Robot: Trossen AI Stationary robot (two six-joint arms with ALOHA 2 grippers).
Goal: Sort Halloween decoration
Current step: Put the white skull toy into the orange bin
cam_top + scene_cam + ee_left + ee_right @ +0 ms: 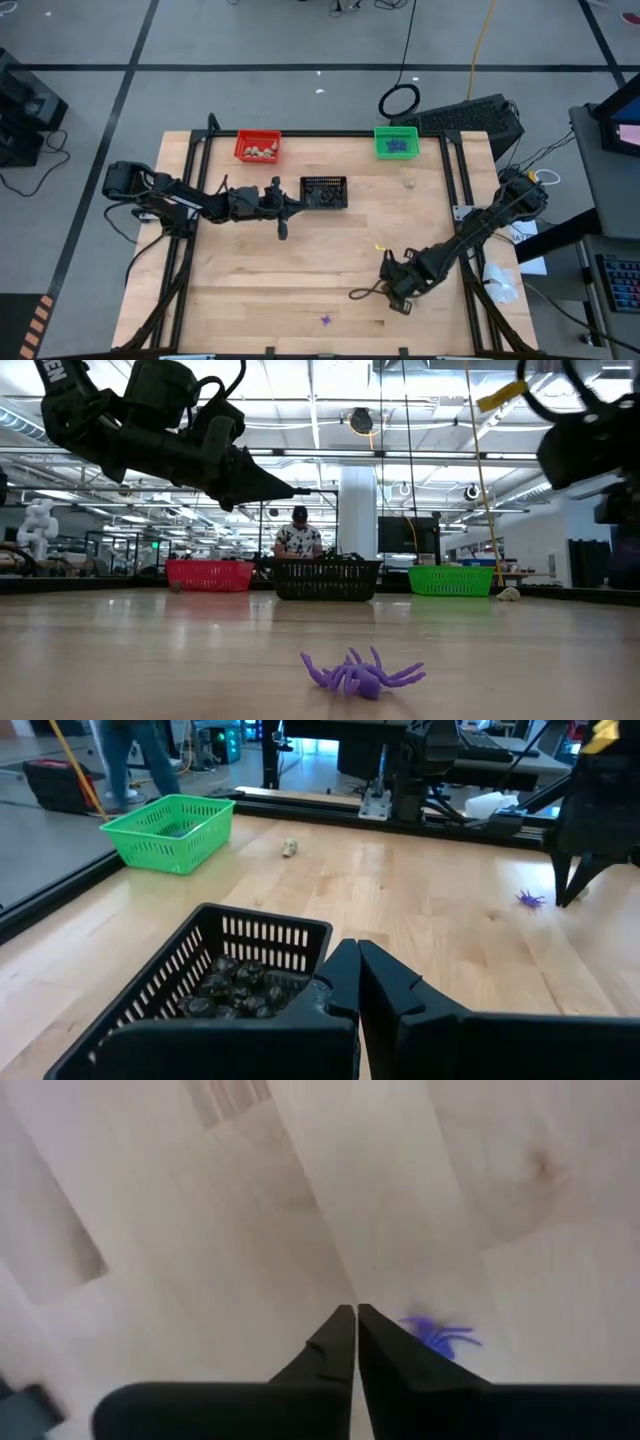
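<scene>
Pale wooden planks are covering the table [300, 270], and a person [298, 538] is standing in the workshop beyond its far edge. Starting at the left, the left gripper [283, 232] is hovering just beside the black basket [324, 192], its fingers [345, 982] pressing together on nothing. Behind it, the red basket [257, 146] is holding pale beige lumps [260, 152] near the far edge. Dark brown-black bits [232, 988] are lying heaped inside the black basket. Near the front edge, 1 purple spider [325, 321] is lying alone on the bare wood, well apart from both arms. Further right, the right gripper [402, 284] is hanging over open table with its jaws clenched and empty; its wrist view is showing the spider just past the fingertips, not between them. Far right at the back, the green basket [396, 141] is holding purple pieces [398, 146], and 1 pale lump [408, 182] is lying loose on the wood just in front of it.
</scene>
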